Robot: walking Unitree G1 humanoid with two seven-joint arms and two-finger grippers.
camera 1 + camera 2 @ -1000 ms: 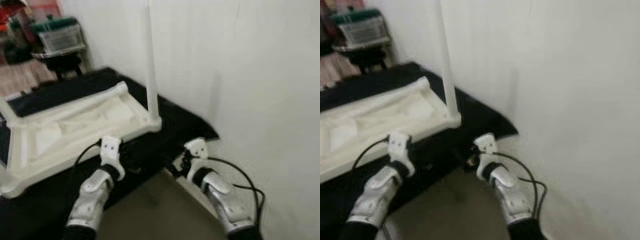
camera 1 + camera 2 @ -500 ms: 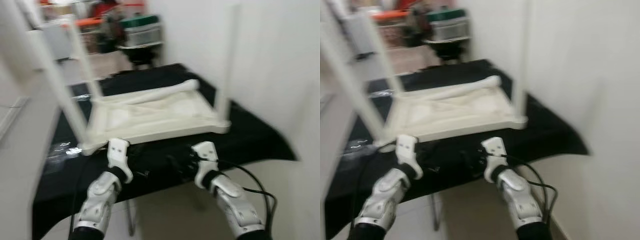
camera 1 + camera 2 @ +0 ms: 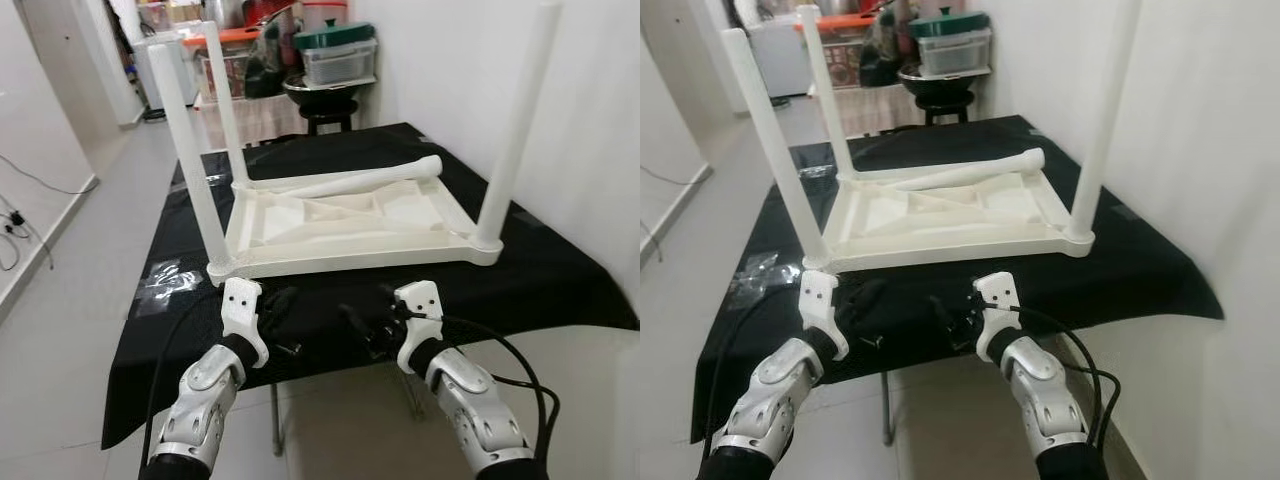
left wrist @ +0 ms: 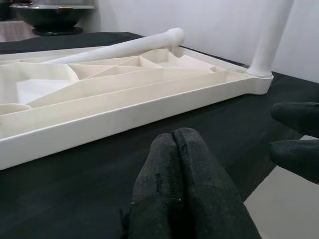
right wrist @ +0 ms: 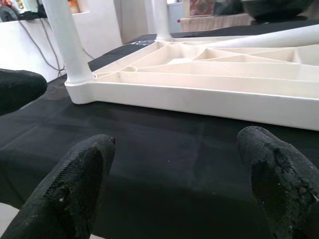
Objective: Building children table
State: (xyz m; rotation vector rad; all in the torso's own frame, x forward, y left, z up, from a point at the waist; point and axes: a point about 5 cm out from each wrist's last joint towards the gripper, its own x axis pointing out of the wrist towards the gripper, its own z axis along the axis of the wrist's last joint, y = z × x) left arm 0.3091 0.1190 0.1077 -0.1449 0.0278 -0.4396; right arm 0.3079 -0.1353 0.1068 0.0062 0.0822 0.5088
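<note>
Nearest: my left pincer [image 3: 268, 318] pressed closed, my right pincer [image 3: 366, 322] spread wide, both empty, before the upturned white plastic children's table [image 3: 345, 225]. Table on black-draped desk [image 3: 560, 275]; loose leg [image 3: 345, 180] lies across it. Risk: bumping standing legs topples it.

With the camera swung round from the wall, the upturned white table [image 3: 350, 220] now lies square at 12 o'clock on the black surface [image 3: 560, 280], and both the left gripper [image 3: 262, 320] and right gripper [image 3: 372, 330] reach toward its near edge.
</note>
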